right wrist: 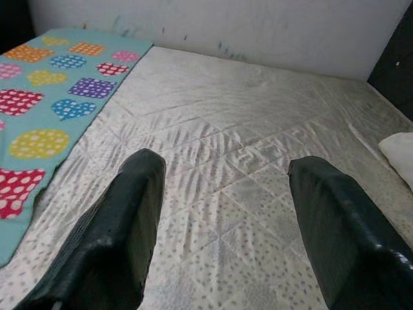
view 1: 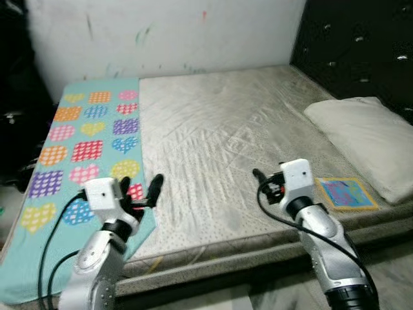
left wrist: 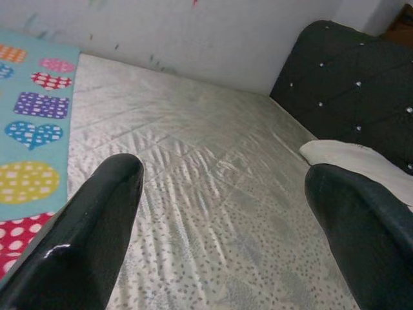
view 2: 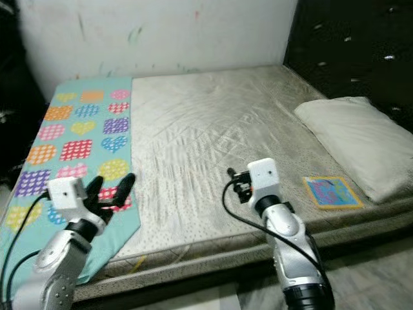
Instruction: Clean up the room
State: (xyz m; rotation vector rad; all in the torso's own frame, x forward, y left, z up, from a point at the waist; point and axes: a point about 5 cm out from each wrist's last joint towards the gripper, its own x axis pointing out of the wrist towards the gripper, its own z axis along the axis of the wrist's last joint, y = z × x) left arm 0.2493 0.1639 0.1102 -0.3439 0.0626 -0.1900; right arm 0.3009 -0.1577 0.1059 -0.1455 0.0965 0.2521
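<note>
Both grippers float at your near edge in the eye views: left gripper (view 1: 143, 194) at seven o'clock over the blanket (view 1: 90, 139), right gripper (view 1: 261, 181) at five, jaws apart and empty. At three lie the pillow (view 1: 368, 145) and a book (view 1: 345, 192) on the mattress (view 1: 219, 129). Left wrist view: spread fingers (left wrist: 77, 245), bare quilting, blanket at nine. Right wrist view: spread fingers (right wrist: 110, 239) again. You've tidied nothing visibly yet; book and blanket look next.
</note>
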